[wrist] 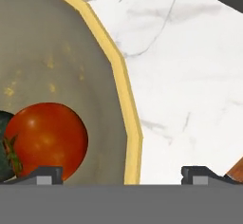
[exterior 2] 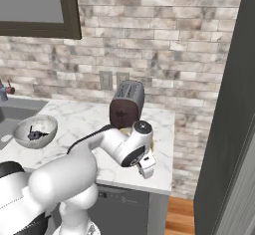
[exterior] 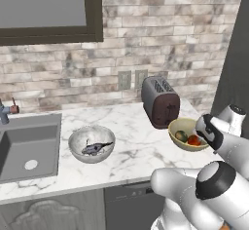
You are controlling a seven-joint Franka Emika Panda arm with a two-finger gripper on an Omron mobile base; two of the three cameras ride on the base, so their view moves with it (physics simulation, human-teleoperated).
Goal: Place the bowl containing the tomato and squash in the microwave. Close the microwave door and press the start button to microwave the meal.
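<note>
Two bowls stand on the marble tabletop point(exterior: 131, 141): one marbled grey bowl point(exterior: 91, 143) just right of the sink point(exterior: 26, 148), and one yellow bowl point(exterior: 184, 131) further right, beside the single toaster point(exterior: 160, 102). It holds one squash point(exterior: 181, 135) and one tomato point(exterior: 194, 140). The hand view alone shows the pincer point(wrist: 122, 174) wide open, fingertips straddling the bowl's rim, gripping nothing.
</note>
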